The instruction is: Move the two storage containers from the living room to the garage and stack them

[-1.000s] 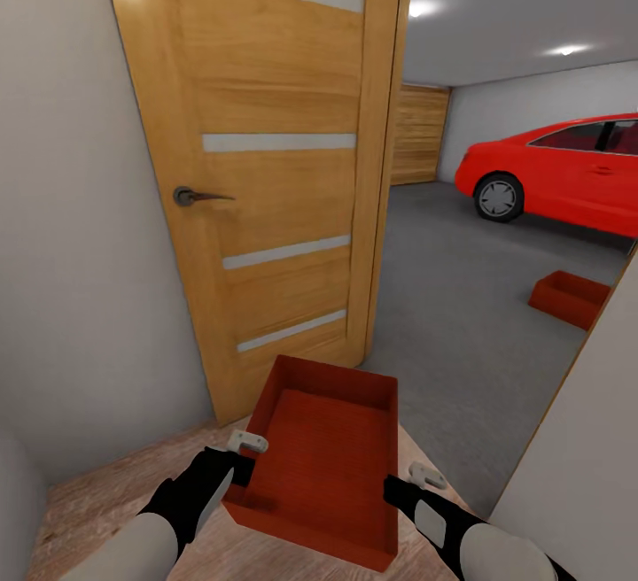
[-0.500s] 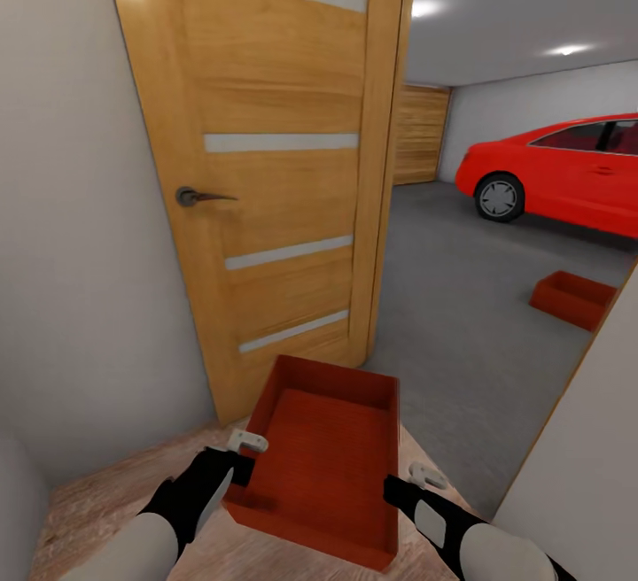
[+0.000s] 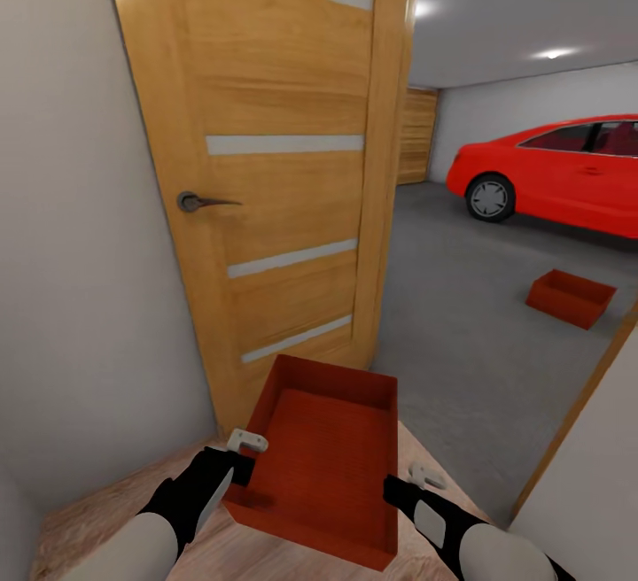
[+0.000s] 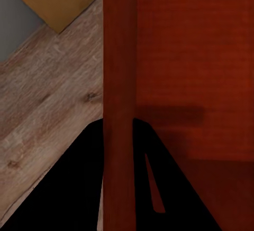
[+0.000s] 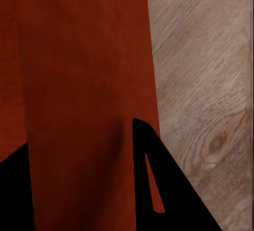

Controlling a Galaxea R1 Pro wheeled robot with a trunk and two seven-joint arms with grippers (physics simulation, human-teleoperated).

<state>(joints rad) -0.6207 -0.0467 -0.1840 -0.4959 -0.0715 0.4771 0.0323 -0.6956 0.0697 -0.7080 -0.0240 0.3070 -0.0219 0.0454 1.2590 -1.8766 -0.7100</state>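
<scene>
1. The left gripper (image 3: 237,466) is clamped over the left wall of the held storage container (image 3: 323,466).
2. The right gripper (image 3: 399,485) is closed on its right wall.
3. It hangs over pale wood planks (image 3: 106,501) beside the open wooden door (image 3: 275,165).
4. The second container (image 3: 570,298) sits on the garage floor (image 3: 461,315) near the red car (image 3: 558,174).

View advanced toward doorway (camera shift); more garage floor (image 3: 461,315) visible past door (image 3: 275,165).

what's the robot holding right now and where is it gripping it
One storage container, carried by both grippers: left gripper clamps its left side wall, right gripper its right side wall.
</scene>
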